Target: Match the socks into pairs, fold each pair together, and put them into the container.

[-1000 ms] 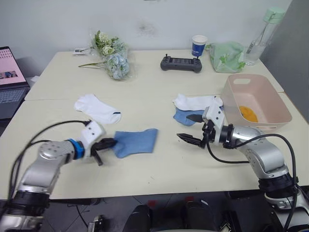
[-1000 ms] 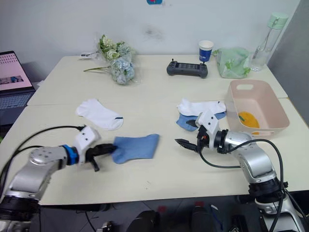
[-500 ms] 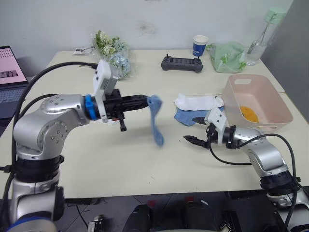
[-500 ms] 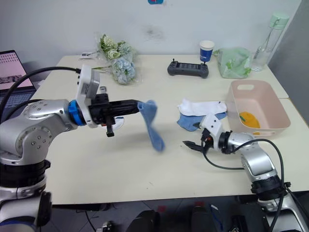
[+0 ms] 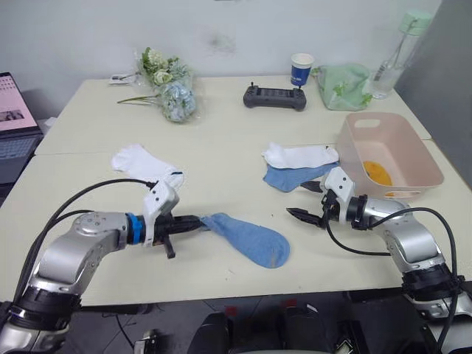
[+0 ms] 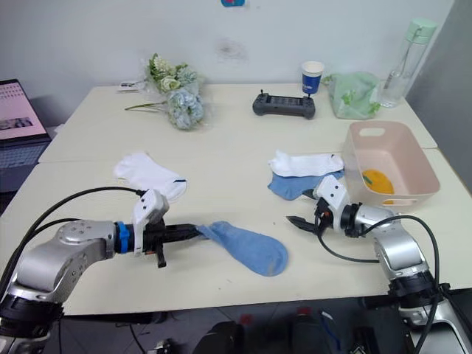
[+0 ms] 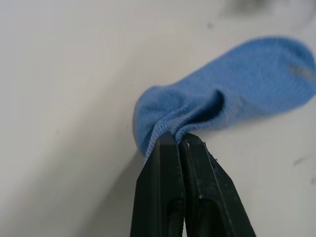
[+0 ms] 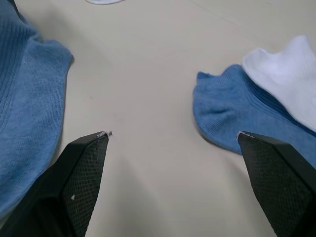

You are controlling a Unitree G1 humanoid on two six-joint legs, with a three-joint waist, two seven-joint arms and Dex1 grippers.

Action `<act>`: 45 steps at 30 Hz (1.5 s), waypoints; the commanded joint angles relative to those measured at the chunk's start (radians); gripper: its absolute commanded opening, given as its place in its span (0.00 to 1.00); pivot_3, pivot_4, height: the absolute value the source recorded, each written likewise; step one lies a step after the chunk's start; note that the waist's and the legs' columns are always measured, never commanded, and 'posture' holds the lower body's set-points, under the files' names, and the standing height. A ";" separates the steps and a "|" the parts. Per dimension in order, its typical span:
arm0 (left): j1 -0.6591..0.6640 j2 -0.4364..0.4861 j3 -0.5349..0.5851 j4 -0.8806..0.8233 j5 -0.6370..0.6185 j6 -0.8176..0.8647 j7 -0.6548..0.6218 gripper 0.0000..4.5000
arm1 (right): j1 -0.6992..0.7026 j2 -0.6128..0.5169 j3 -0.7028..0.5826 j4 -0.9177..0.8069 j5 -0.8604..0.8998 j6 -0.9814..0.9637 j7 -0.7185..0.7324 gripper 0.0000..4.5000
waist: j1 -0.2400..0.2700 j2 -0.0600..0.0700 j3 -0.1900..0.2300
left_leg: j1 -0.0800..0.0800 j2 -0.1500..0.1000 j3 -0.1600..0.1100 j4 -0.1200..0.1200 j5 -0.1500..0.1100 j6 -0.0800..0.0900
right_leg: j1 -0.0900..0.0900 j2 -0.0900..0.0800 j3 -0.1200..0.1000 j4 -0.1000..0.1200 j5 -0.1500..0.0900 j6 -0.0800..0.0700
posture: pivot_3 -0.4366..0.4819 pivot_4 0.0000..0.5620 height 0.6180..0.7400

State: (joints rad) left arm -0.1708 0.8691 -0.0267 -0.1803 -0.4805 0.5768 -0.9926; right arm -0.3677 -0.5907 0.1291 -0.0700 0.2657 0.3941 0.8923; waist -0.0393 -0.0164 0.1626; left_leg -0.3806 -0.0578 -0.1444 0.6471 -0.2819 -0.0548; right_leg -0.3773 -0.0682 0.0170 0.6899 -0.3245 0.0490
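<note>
Socks lay spread over the table [image 5: 221, 287]: the left gripper [image 5: 196, 223] pinched one light blue sock [image 5: 247, 238] flat near the front edge. The right gripper [image 5: 306, 203], fingers spread, hovered beside another blue sock [image 5: 291, 178] under a white sock [image 5: 299, 155]. The pink container [image 5: 389, 153] held what looked like mustard-orange socks [image 5: 378, 172].

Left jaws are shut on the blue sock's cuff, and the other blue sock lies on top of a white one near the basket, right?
Not quite: in the left eye view the white sock lies on top of the other blue sock. The left gripper does pinch the blue sock by its cuff.
</note>
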 commanded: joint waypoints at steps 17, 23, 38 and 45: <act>0.105 0.006 0.042 -0.090 0.083 -0.192 -0.058 0.00 | 0.138 -0.059 0.175 -0.222 0.007 0.102 0.106 0.90 | 0.007 0.000 0.000 | 0.001 -0.001 -0.003 0.000 -0.001 0.003 | 0.004 -0.001 -0.003 -0.002 0.000 0.000 | 0.48 0.27 1.00; 0.112 0.004 0.044 -0.090 0.093 -0.193 -0.060 0.00 | 0.146 -0.071 0.180 -0.180 -0.043 0.042 0.110 0.45 | 0.007 0.000 0.000 | 0.001 -0.001 -0.003 0.000 -0.001 0.002 | 0.004 -0.001 -0.003 -0.002 0.000 0.000 | 0.48 0.27 1.00; 0.199 0.021 -0.013 -0.302 0.089 -0.141 -0.068 0.00 | -0.080 0.041 0.121 0.040 -0.049 -0.007 0.068 0.00 | 0.000 0.000 0.000 | 0.001 0.000 -0.002 0.000 0.000 0.001 | 0.004 0.000 -0.002 -0.001 0.000 0.000 | 0.48 0.27 1.00; 0.098 -0.097 -0.150 -0.304 0.147 -0.103 0.018 0.00 | -0.268 0.243 0.189 0.322 -0.122 -0.128 0.060 0.00 | 0.000 0.000 0.000 | 0.002 0.001 -0.002 0.000 0.000 0.000 | 0.004 0.005 -0.002 -0.002 0.000 0.000 | 0.48 0.27 1.00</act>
State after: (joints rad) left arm -0.0554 0.7766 -0.1638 -0.4665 -0.3434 0.4599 -0.9910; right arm -0.6100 -0.3630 0.3125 0.2295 0.1528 0.3059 0.9545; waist -0.0391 -0.0162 0.1627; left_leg -0.3794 -0.0573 -0.1464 0.6469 -0.2820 -0.0547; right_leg -0.3740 -0.0634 0.0148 0.6884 -0.3244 0.0489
